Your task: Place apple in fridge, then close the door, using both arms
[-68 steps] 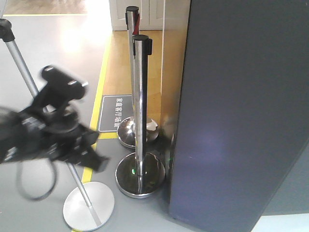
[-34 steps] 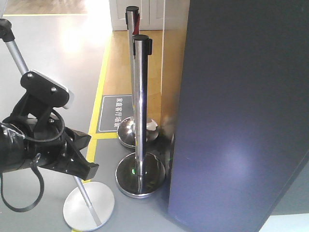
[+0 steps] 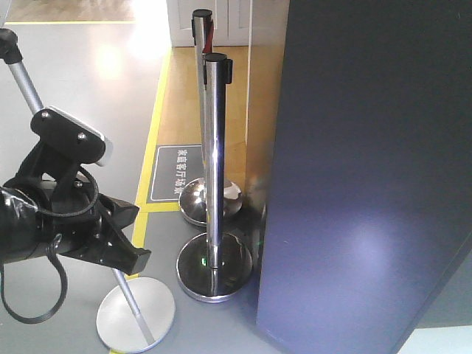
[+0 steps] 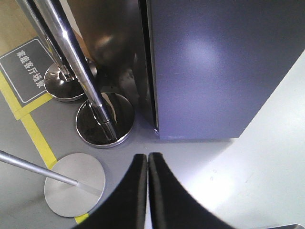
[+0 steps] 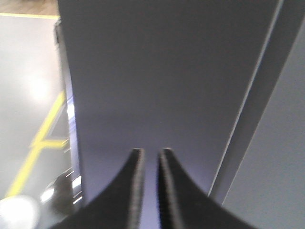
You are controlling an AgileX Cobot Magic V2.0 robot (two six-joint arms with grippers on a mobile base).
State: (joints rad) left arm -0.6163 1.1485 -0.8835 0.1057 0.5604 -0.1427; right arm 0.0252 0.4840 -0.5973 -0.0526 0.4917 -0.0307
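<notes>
The door (image 3: 369, 184), a flat dark blue-grey panel, fills the space ahead of the right pincer (image 5: 149, 155), whose tips stand slightly parted, holding nothing. The left pincer (image 4: 147, 160) is pressed closed and empty; ahead of it stand two chrome posts (image 4: 71, 57) on round bases, and a slanted silver pole (image 4: 38, 169) lies to its left. Bare grey floor (image 4: 190, 157) lies between that pincer and the door's bottom edge.

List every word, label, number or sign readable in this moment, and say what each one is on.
"家庭客厅场景": white characters on the dark grey floor sign by the yellow line, beside the chrome post bases; also seen in the left wrist view.
The door, the chrome posts and both grippers, left and right, carry no readable text.
Nothing else with writing is in view.
</notes>
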